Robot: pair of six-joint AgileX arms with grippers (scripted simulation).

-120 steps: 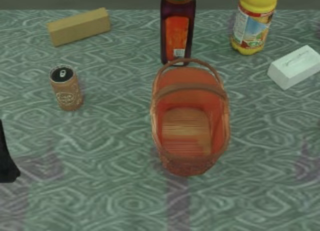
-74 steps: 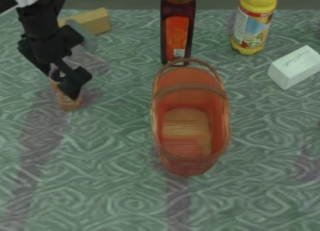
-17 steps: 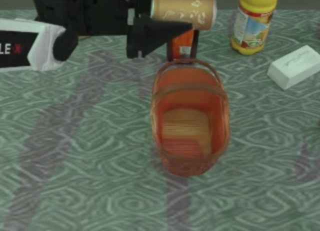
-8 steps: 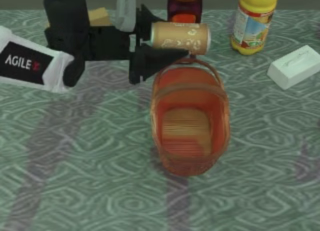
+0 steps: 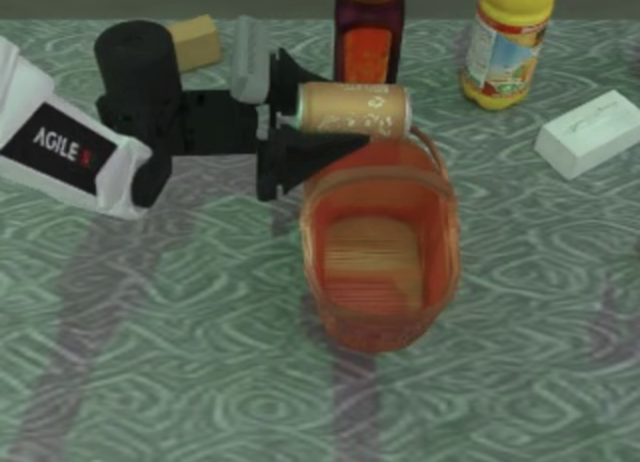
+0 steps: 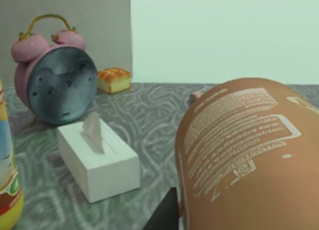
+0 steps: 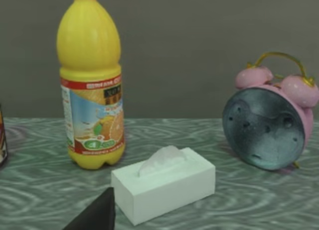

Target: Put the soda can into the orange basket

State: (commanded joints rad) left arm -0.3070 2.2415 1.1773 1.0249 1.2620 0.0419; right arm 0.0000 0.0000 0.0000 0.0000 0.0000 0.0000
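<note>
Tan-orange soda can [image 5: 352, 110] with white swirly print lies sideways over the orange basket's [image 5: 445, 247] 12 o'clock rim, left gripper [image 5: 312, 117] clamped tight around it, off the bench.

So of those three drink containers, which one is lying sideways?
The soda can: it is held sideways in the left end effector above the basket's rim, while the red bottle and yellow bottle stand upright.
</note>
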